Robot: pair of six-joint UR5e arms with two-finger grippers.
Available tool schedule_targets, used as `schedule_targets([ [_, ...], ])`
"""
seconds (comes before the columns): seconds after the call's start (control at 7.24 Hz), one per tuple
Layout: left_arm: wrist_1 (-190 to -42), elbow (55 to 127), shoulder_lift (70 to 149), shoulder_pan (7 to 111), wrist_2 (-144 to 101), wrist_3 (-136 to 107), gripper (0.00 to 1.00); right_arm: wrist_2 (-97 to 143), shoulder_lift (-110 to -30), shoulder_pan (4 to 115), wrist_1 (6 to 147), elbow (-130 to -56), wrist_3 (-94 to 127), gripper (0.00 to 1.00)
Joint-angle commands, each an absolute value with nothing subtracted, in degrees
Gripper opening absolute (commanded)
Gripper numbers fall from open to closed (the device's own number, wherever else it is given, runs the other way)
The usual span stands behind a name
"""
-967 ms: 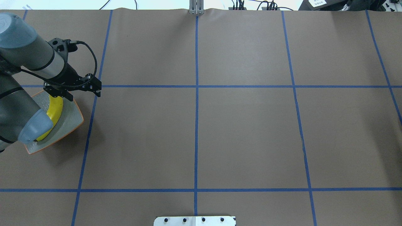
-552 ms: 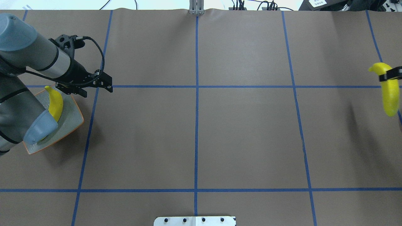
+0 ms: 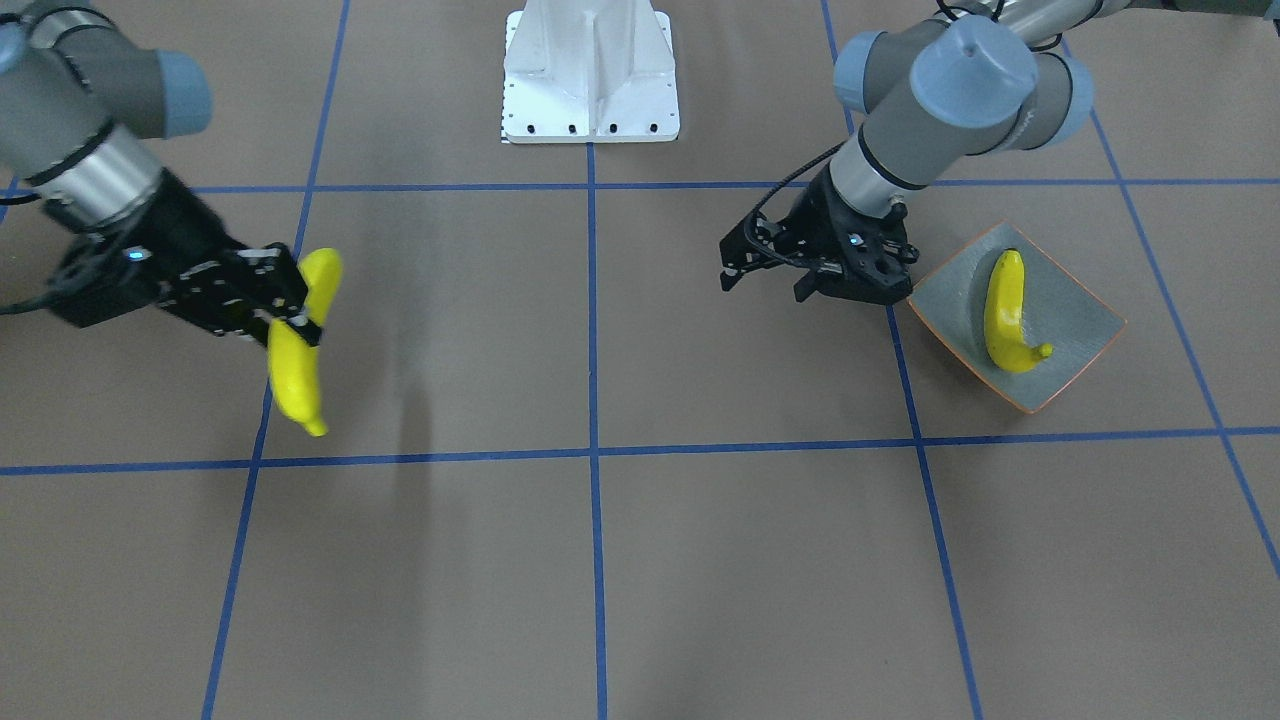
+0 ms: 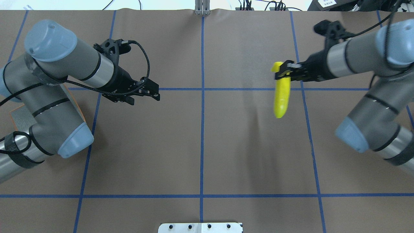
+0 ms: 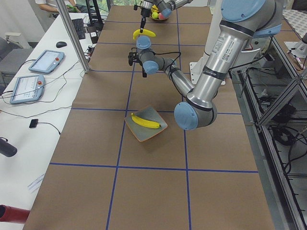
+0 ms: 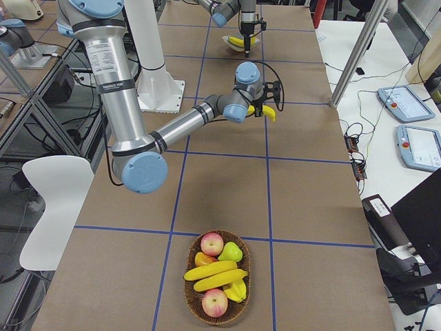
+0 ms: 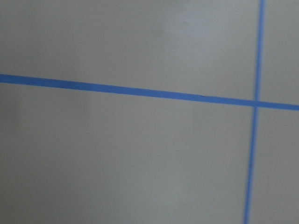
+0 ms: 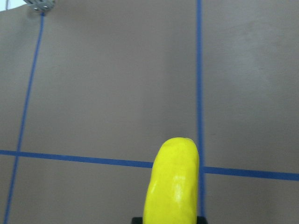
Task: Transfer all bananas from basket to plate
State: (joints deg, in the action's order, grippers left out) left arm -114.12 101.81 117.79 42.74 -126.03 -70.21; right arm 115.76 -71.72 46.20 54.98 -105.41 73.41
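Nearest the right-end camera was the basket point(image 6: 217, 320), with two bananas point(image 6: 215, 274) lying side by side among other fruit point(image 6: 212, 243). Four bananas showed in all, so I'd call the job roughly half done.

Further up the desk point(image 4: 226, 155), the right arm point(image 4: 352, 58) was stretched out low toward the middle. The right jaws were clamped on the carried banana point(image 4: 281, 94) near its middle, holding it clear of the desk. Its long axis ran crosswise to the forearm and to the line toward the dish. The exact tilt was hard to call.

Past that, the left arm point(image 4: 74, 63) was folded back at the elbow, wrist reaching toward the middle. The left jaws were apart and empty over bare desk, aimed at the right arm's side.

Farthest off sat the plate point(image 3: 1085, 305), with the plated banana point(image 3: 1003, 310) lying along one half and room beside it.

The bit that mattered: the plate lay off to the robot's left of the carried banana, well apart from it. The left jaws sat between the two, just beside the plate. My guess is a hand-over made more sense than a long reach.
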Motion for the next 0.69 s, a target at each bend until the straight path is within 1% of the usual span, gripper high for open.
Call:
schedule_targets([
  [0.0, -124.41, 100.99, 118.91, 40.96, -125.86, -70.4, 1.0, 105.3, -65.15, 34.92, 55.02, -105.39, 84.85, 0.0],
  [0.28, -131.36, 100.29, 121.11, 38.52, -125.86, -70.14, 1.0, 105.03, -63.55, 33.49, 54.84, -105.38, 86.22, 0.0],
  [0.55, -139.28, 97.05, 121.73, 36.22, -125.86, -69.79, 1.0, 105.73, -62.85, 33.31, 54.84, -105.55, 86.13, 0.0],
])
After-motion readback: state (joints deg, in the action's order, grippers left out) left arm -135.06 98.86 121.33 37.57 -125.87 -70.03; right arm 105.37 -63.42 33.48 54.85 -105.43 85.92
